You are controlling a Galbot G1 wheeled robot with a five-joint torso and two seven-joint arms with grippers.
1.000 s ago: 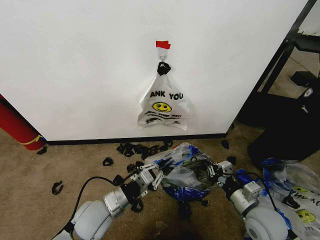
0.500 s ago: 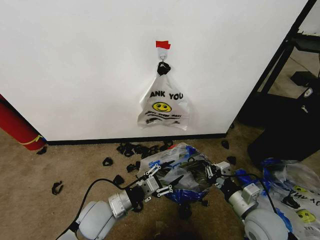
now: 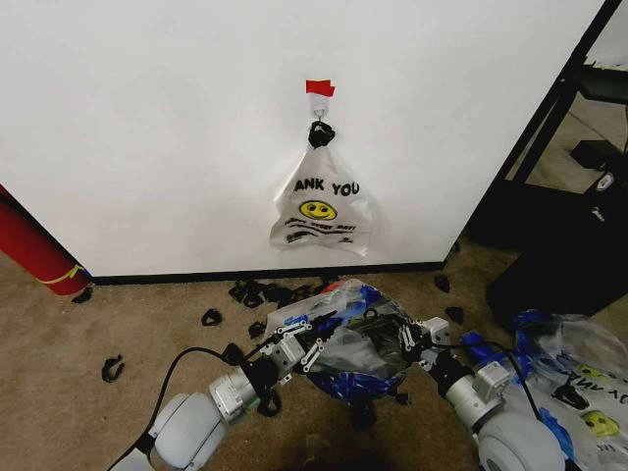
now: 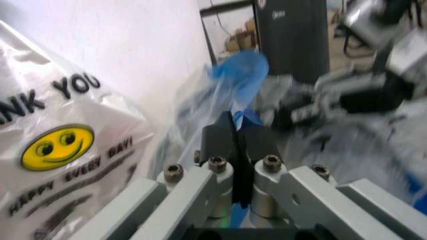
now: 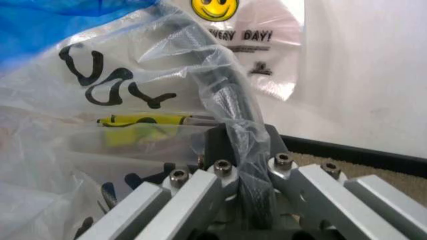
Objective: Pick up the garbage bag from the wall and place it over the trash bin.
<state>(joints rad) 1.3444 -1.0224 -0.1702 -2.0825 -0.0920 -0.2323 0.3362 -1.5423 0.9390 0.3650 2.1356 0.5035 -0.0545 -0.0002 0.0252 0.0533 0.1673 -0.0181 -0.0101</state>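
Garbage bag [image 3: 343,343] is stretched open between our two grippers on the floor, at six o'clock from the identical bag [image 3: 321,211] hanging on the wall [image 3: 147,128]. Our left gripper [image 3: 306,345] clamps its nine o'clock rim, our right gripper [image 3: 407,339] its three o'clock rim. We judge the trash bin [image 3: 363,407] stands under the held bag, between our two grippers.

Both arms reach forward, low down. Left gripper [image 3: 306,343] looks pinched closed, right gripper [image 3: 410,339] clamped too, though head view's fuzzy there.
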